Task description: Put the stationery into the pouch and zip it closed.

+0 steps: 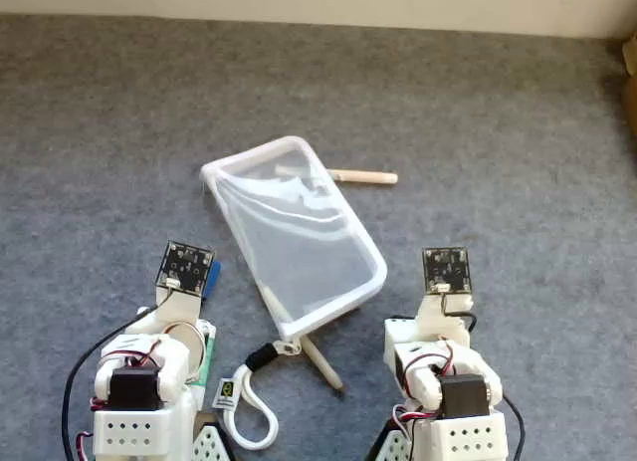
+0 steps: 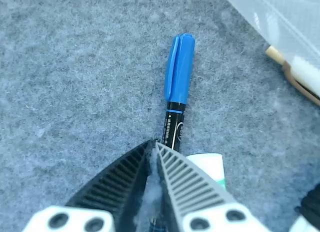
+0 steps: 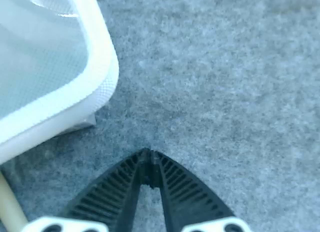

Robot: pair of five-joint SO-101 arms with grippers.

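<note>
The pouch [image 1: 294,237] lies flat in the middle of the worktop [image 1: 498,132], skewed to its edges. We see the blue marker [image 2: 178,71] toward the near edge, its barrel running under our left claw [image 2: 154,144], which is closed on nothing. Our right claw [image 3: 148,154], likewise closed and empty, sits near the pouch's corner.

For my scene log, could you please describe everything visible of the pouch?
The pouch is a flat, rounded rectangle of translucent whitish material with a white border, lying diagonally on the grey carpet. A white strap loop trails from its near corner; a far stick and a near stick, both pale, jut past its edges.
</note>
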